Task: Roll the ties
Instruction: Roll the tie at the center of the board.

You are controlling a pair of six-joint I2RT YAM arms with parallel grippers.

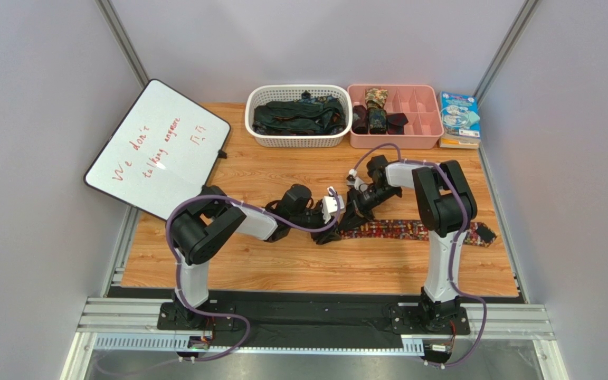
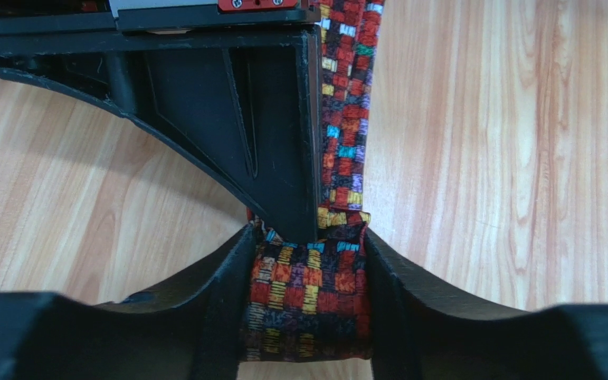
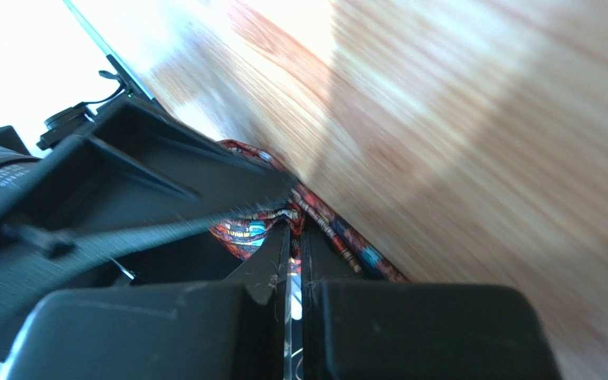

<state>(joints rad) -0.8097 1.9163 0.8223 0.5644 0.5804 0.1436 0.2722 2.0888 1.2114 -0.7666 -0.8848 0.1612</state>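
A tie with a busy red-orange-yellow pattern (image 1: 418, 230) lies flat across the middle of the table, its left end wound into a small coil (image 2: 307, 297). My left gripper (image 1: 340, 212) has its jaws pressed against both sides of that coil (image 2: 307, 237), with the left finger (image 2: 220, 309) and right finger (image 2: 394, 301) touching the fabric. My right gripper (image 1: 360, 204) comes in from the far side. It is shut, its tips (image 3: 295, 222) pinching tie fabric (image 3: 244, 231) at the coil's centre. The unrolled length (image 2: 345, 103) runs away along the wood.
At the back stands a white basket (image 1: 298, 141) holding dark loose ties (image 1: 299, 117). Right of it is a pink compartment tray (image 1: 398, 142) with a camouflage roll (image 1: 376, 101) inside. A whiteboard (image 1: 156, 146) leans at the back left, and a booklet (image 1: 459, 115) lies at the back right.
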